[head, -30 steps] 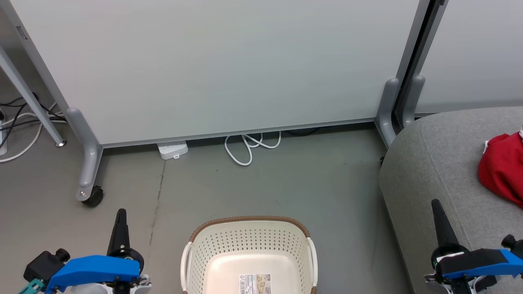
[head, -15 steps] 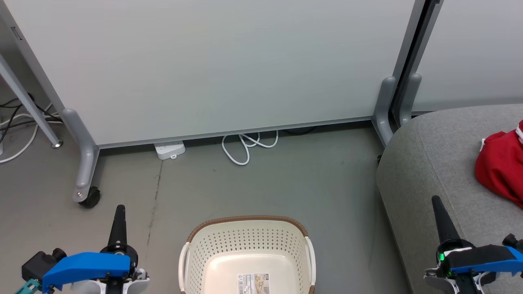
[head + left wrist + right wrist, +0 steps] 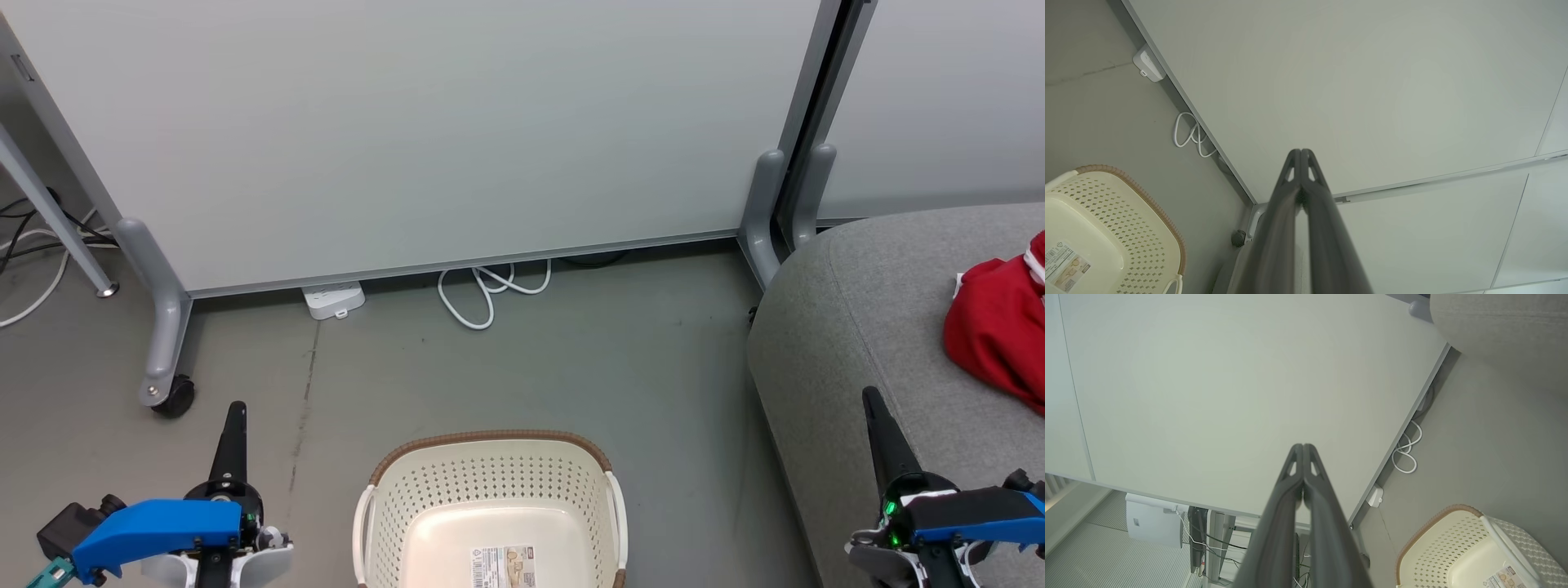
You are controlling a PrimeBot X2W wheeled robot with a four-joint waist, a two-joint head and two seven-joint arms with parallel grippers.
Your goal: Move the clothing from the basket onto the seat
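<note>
The clothing [image 3: 996,335] lies heaped on the seat [image 3: 865,327], well in from its rounded corner, as a second ago; only the head camera has swung slightly, sliding the seat leftward in view. Both claws are clenched on nothing. The right claw [image 3: 869,395] hangs over the seat's near edge, near the clothing, and the left claw [image 3: 234,408] hangs beside the basket [image 3: 490,438], well apart from it.

Premises presented as an office or lab room: pale mobile partition panels [image 3: 449,122] on grey feet, one castor [image 3: 173,398] fitted; power strip [image 3: 333,300] and white cable [image 3: 490,294] on bare grey floor [image 3: 571,367]; desk leg [image 3: 51,211] with trailing leads; grey upholstered seat [image 3: 865,327].
</note>
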